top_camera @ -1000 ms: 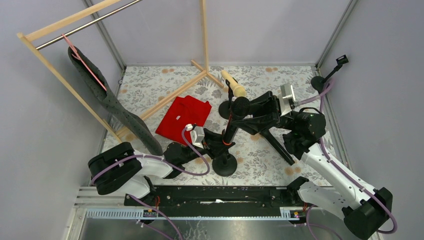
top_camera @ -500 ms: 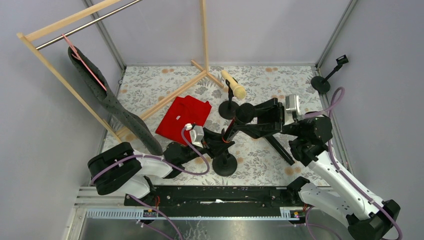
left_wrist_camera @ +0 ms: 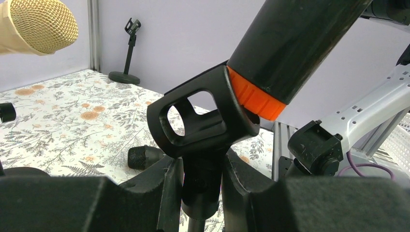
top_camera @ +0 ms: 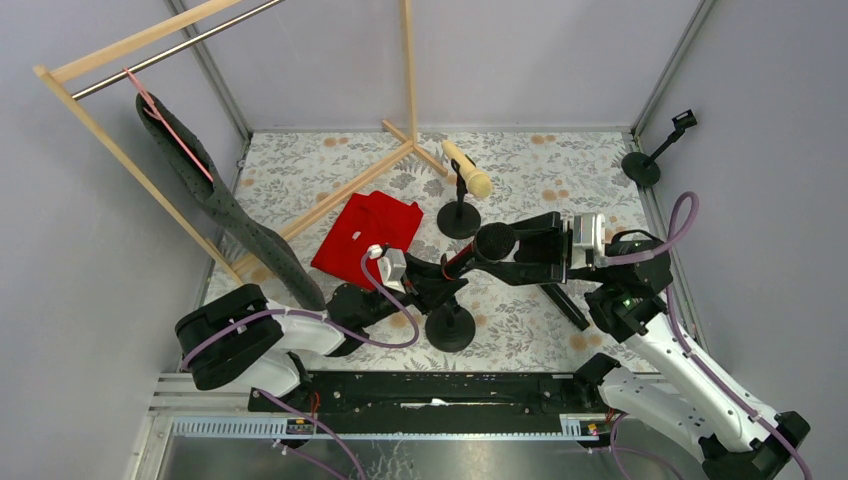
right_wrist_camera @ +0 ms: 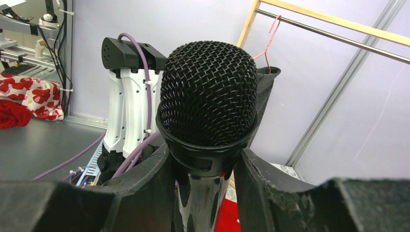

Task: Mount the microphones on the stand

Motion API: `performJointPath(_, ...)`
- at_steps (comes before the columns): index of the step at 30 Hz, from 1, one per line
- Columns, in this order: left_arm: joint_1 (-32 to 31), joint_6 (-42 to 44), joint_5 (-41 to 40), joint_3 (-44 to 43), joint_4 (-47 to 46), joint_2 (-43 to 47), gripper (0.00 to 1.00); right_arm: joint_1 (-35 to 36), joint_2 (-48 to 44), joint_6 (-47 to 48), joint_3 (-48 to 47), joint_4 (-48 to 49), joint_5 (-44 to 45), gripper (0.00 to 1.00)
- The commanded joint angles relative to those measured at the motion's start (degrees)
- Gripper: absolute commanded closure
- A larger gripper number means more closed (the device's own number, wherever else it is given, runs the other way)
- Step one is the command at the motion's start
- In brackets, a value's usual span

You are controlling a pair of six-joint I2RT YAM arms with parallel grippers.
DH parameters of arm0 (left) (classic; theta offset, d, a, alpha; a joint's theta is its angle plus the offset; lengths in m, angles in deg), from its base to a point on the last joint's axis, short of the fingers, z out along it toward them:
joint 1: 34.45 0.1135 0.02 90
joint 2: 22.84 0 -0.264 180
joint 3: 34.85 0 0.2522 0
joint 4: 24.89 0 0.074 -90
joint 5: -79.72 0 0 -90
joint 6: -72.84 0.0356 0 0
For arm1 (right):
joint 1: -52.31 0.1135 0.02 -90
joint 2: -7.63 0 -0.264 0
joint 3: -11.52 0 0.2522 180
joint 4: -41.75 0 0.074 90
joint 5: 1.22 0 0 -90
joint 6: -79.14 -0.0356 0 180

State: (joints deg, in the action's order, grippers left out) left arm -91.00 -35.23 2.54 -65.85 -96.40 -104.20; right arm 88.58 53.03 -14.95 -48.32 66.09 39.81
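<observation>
A pale flowered covering lies over the table (top_camera: pixel 560 160), boxed in by plain grey walls (top_camera: pixel 520 60). Back and left of the near stand (top_camera: pixel 450 328) is a wooden clothes rail (top_camera: pixel 150 40) with a grey garment (top_camera: pixel 225 215) hanging off it. A red cloth (top_camera: pixel 365 232) lies flat, closer in on that same side. Straight behind the near stand, a cream microphone (top_camera: pixel 467 168) already sits tilted in a stand of its own. Far off to the back right there's an empty stand (top_camera: pixel 648 160).

Right of the near stand a loose black microphone (top_camera: pixel 568 308) lies on the table, partly under the right arm, so I can't see its full length.

The orange-ringed microphone (right_wrist_camera: pixel 208 106) has a black mesh head and a glossy black body. It slants over the near stand with its orange ring (left_wrist_camera: pixel 251 99) against the mouth of the clip (left_wrist_camera: pixel 193 123); I can't tell how far in it sits. The right gripper (right_wrist_camera: pixel 205 179) pinches its body just below the head. The left gripper (left_wrist_camera: pixel 200 188) is pressed onto the near stand's stem under the clip.
</observation>
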Motion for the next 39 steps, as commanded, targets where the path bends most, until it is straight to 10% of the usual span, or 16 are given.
performJointPath(1, -1.01, -0.83, 5.02, 0.71, -6.40, 1.91, 1.00, -0.11, 1.49, 11.19, 1.53, -8.11, 4.12, 1.00)
performJointPath(39, -1.06, -0.08, 4.83, 1.15, -6.31, 2.63, 1.00, 8.54, 2.10, 31.90, -1.08, -29.58, 11.89, 1.00)
